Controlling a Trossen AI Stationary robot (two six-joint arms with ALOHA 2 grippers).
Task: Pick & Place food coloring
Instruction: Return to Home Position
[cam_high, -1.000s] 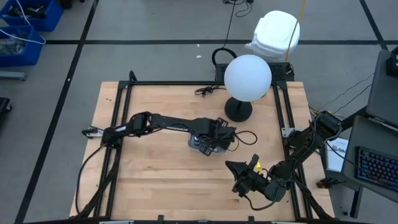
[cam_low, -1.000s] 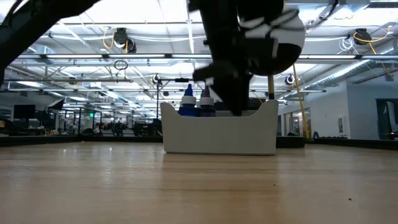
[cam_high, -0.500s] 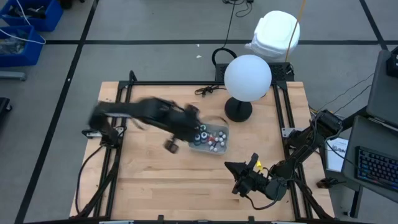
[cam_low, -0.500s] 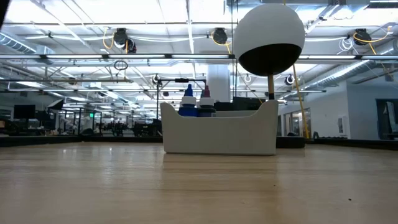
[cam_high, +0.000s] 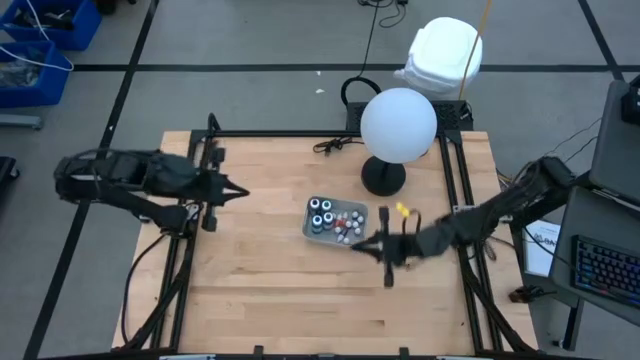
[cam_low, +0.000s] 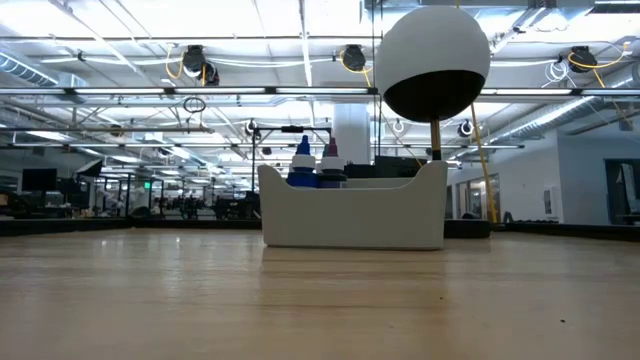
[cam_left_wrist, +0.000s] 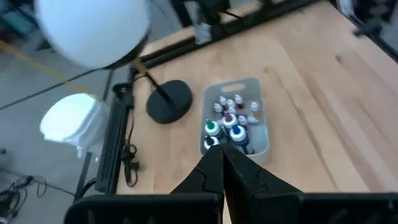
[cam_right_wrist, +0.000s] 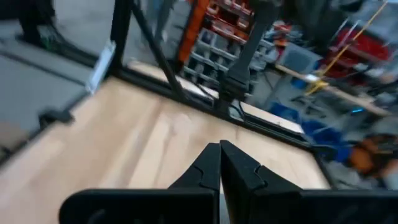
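The food coloring bottles (cam_high: 335, 217) stand in the gray bin (cam_low: 350, 215) mid-table. The left gripper (cam_high: 230, 191), pinched closed and empty, hangs well off at the bin's 9 o'clock. The right gripper (cam_high: 365, 245), likewise closed, is just beside it at 4 o'clock.

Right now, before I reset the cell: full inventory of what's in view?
table: one, pale wood, black frame rails.
bin: one, gray, mid-table.
food coloring bottles: several, exact count unclear; white caps, blue, green and reddish; all in the bin.
lamp: one, white globe on black base, on the table beyond the bin.
cable: one, black, at the table's far edge.
white rounded object: one, on the floor beyond the table.
blue crates: two, on the floor off the far left corner.
left gripper: shut, empty, over the table's left side.
right gripper: shut, empty, by the bin's near right corner.
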